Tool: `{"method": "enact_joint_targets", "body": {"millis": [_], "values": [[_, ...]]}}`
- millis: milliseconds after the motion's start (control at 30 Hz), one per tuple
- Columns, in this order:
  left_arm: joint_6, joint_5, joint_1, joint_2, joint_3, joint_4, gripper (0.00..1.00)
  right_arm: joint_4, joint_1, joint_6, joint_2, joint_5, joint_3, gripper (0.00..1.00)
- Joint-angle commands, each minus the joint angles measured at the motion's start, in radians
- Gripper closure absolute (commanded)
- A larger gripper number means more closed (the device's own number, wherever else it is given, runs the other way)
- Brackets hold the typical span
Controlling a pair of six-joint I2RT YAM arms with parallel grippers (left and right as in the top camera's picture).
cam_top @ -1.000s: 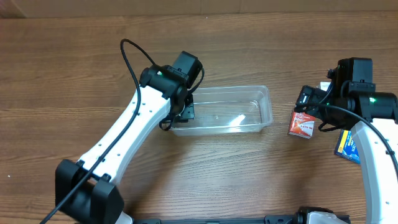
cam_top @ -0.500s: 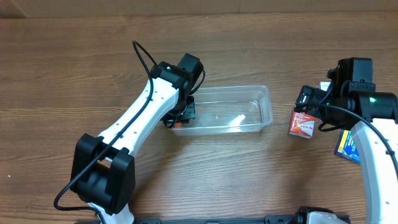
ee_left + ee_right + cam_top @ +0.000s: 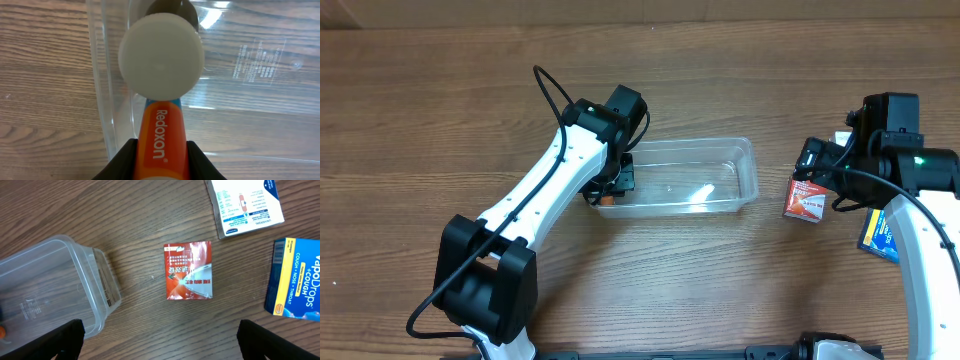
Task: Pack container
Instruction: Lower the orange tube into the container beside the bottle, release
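Observation:
The clear plastic container lies in the middle of the wooden table; it also shows in the left wrist view and the right wrist view. My left gripper is at the container's left end, shut on an orange Redoxon tube with a white cap, held over the container's left inside edge. My right gripper is open and empty, hovering right of the container above a red packet, which also shows in the right wrist view.
A blue VapoDrops box lies at the right edge, also in the right wrist view. A white bandage box lies beyond the red packet. The left arm's cable loops above the container.
The left arm swung toward the container's left end between one second and half a second ago; since then nothing has moved. The right arm is still.

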Motion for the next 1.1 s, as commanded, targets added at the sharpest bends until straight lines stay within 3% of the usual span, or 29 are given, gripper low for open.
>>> {"method": "enact_joint_targets", "body": {"millis": [0,167,233,300,433,733,1067], "values": [[0.022,0.035,0.002,0.012,-0.006,0.010,0.80,0.003,-0.005,0.001,-0.008,-0.002,0.026,0.00],[0.022,0.038,0.002,0.012,-0.006,0.010,0.77,0.003,-0.005,0.001,-0.008,-0.002,0.026,0.00],[0.022,0.038,0.002,0.012,-0.006,0.010,0.70,0.003,-0.005,0.001,-0.008,-0.002,0.026,0.00],[0.022,0.038,0.002,0.012,-0.006,0.009,0.54,0.003,-0.005,0.000,-0.008,-0.002,0.026,0.00],[0.022,0.038,0.002,0.012,-0.006,0.007,0.46,0.003,-0.005,0.001,-0.008,-0.002,0.026,0.00],[0.040,0.030,0.002,0.012,-0.002,0.007,0.43,0.003,-0.005,0.001,-0.008,-0.002,0.026,0.00],[0.040,-0.046,0.002,0.012,0.137,-0.090,0.29,0.003,-0.005,0.000,-0.008,-0.002,0.026,0.00]]}}
